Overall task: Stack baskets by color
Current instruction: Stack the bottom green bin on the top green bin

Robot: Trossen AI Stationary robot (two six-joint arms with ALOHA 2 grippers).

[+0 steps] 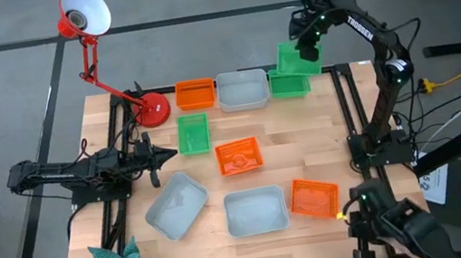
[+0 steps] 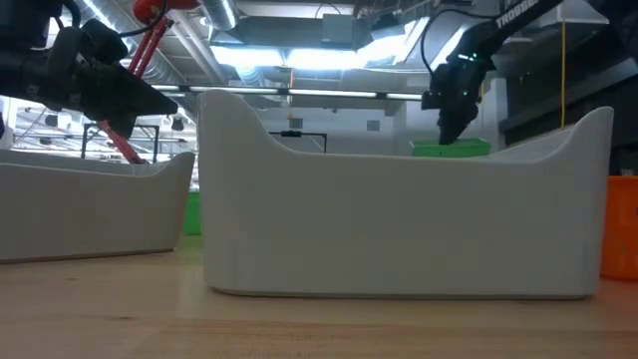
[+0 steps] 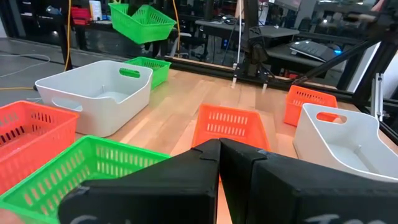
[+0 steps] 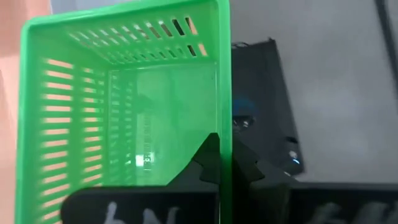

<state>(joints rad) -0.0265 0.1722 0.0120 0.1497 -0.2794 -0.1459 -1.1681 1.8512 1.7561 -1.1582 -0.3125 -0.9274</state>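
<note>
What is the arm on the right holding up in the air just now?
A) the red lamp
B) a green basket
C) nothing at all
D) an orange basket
B: the right arm's fingers are shut on the rim of a green basket, lifted above the table's far right corner.

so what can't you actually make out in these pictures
- Low view: most baskets are hidden behind the pale grey translucent plastic basket filling the frame.
- Right wrist view: the table is hidden by the green mesh plastic basket gripped in the right gripper.
- Left wrist view: left gripper blocks the near table.
</note>
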